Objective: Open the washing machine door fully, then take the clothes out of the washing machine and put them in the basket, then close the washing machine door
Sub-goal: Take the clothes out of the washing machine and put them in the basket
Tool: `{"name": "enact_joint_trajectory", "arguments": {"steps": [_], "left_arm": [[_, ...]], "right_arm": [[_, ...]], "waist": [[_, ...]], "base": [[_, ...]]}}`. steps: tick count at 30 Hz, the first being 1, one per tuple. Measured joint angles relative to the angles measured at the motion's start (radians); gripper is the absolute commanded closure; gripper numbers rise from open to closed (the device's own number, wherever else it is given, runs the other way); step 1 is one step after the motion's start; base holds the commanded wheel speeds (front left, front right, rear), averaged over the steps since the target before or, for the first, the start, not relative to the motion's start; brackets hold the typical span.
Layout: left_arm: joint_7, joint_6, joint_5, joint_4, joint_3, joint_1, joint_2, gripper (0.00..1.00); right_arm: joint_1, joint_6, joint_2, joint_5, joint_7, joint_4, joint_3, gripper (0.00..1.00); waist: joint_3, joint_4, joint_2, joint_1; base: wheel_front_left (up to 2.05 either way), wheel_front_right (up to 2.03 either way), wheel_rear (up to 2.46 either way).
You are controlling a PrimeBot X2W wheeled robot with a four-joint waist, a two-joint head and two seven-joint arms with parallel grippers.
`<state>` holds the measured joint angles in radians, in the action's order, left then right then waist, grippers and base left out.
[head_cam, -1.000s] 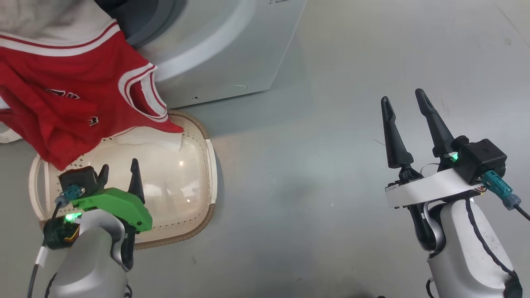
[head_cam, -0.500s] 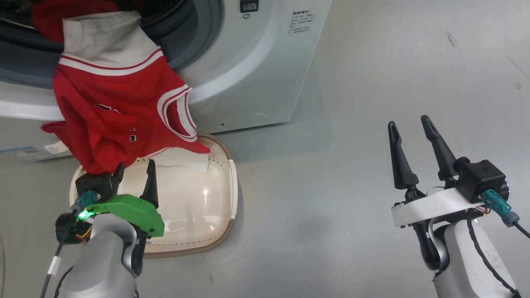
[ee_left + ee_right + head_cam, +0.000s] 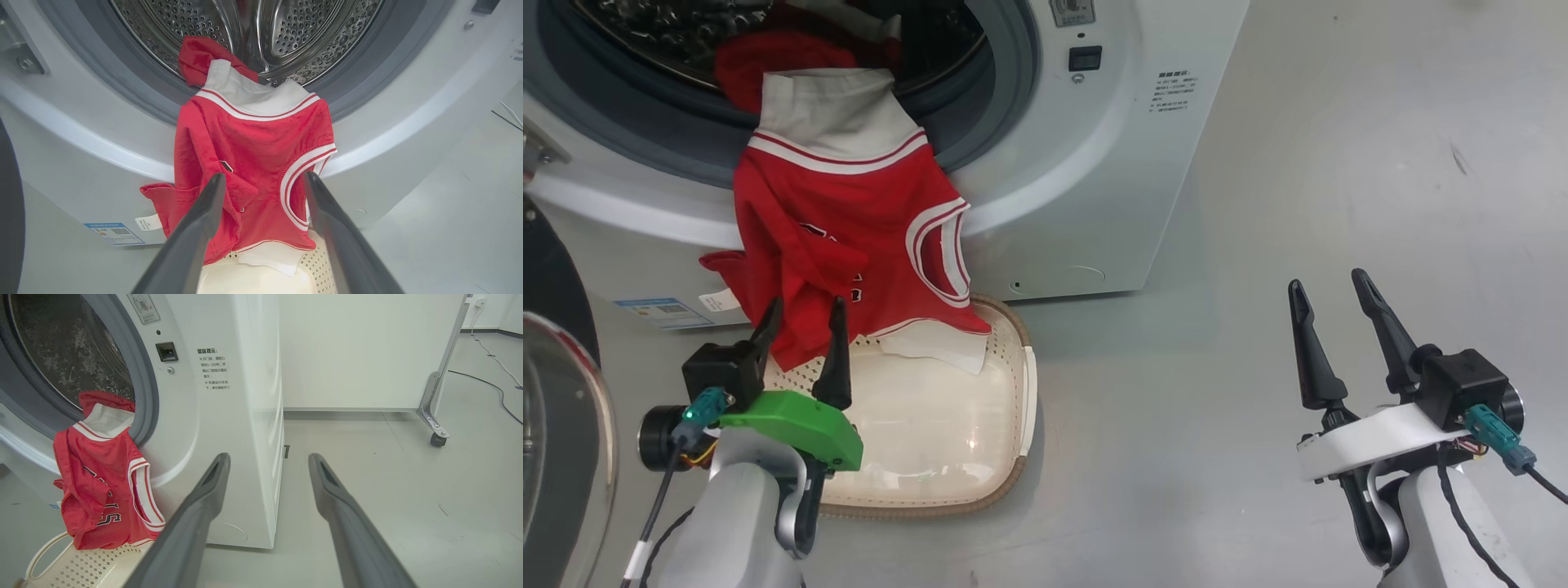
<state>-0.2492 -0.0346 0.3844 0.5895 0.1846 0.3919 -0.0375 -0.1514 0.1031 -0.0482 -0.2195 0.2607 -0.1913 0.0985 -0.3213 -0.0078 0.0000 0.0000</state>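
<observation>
The white washing machine (image 3: 1086,171) stands open, and its door (image 3: 560,425) is swung out at the left edge, showing a black rim and a glass bowl. One red garment with white trim (image 3: 849,237) hangs out of the drum (image 3: 302,28) over the gasket, its lower hem lying in the cream basket (image 3: 1017,441) on the floor. A second red garment (image 3: 196,53) lies inside the drum behind it. My left gripper (image 3: 805,304) is open just in front of the hanging garment's lower part (image 3: 253,163), above the basket, holding nothing. My right gripper (image 3: 1327,280) is open over bare floor to the right.
A blue label (image 3: 658,312) sits low on the washer's front. In the right wrist view a white panel on a castor leg (image 3: 437,437) stands behind the washer, and a cable (image 3: 496,386) runs along the floor. Grey floor stretches to the right of the basket.
The head camera has tilted up, so the drum opening, the second garment and the door have come into view. The garment hangs as before, and both grippers stay open.
</observation>
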Motion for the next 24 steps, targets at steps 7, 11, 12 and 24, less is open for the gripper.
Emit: {"name": "enact_joint_trajectory", "arguments": {"steps": [7,11,12,24], "left_arm": [[0.0,0.015,-0.028,-0.088,0.016,-0.062,0.001,0.0],[0.0,0.021,-0.04,-0.127,0.023,-0.09,0.001,0.0],[0.0,0.023,-0.043,-0.137,0.026,-0.096,0.001,0.0],[0.0,0.052,-0.053,-0.197,0.045,-0.164,0.0,0.0]], "right_arm": [[0.017,0.0,0.001,0.002,0.0,-0.008,0.006,0.0],[0.019,0.0,0.001,0.002,0.0,-0.01,0.006,0.0],[0.02,0.0,0.001,0.002,0.0,-0.01,0.006,0.0],[0.038,-0.001,0.001,-0.01,0.0,-0.016,0.019,0.0]], "waist": [[0.027,0.021,0.0,0.0],[0.034,0.024,0.0,0.0],[0.036,0.024,0.0,0.0],[0.052,0.016,0.0,0.0]], "base": [[0.0,0.0,0.0],[0.0,0.0,0.0],[0.0,0.0,0.0],[0.0,0.0,0.0]]}}
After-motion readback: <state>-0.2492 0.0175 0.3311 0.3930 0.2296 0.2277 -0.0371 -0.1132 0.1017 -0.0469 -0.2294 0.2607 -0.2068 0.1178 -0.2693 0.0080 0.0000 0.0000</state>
